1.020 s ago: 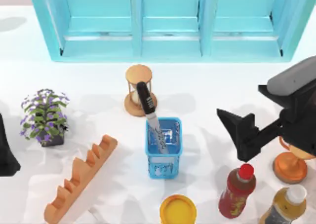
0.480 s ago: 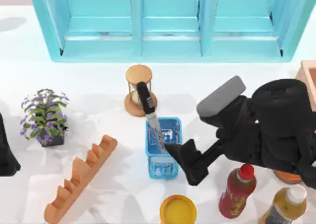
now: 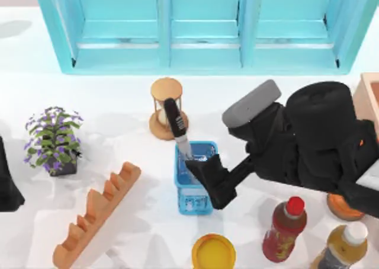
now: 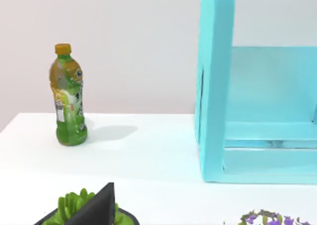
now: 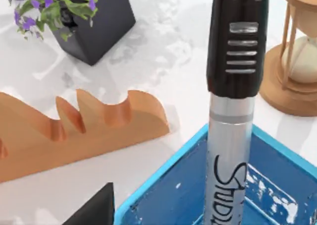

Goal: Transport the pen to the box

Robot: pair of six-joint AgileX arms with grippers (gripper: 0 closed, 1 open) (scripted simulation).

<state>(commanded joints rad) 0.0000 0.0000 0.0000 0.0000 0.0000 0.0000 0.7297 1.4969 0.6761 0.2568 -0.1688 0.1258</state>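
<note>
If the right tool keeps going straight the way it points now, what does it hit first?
Most likely the pen, which stands in the blue basket straight ahead of the right tool in its wrist view. Depth is unclear; the basket's rim may come first.

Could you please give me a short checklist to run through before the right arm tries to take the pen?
1. Pen standing in the blue basket, black cap up: ok.
2. Right tool at the basket, near the pen: ok.
3. Tool around the barrel: cannot tell.
4. Hourglass stands close behind the pen, a bump risk: not ok.
5. Box at the table's right edge, partly behind the right arm: cannot tell if free.
6. Left tool parked at the left edge: ok.
</note>
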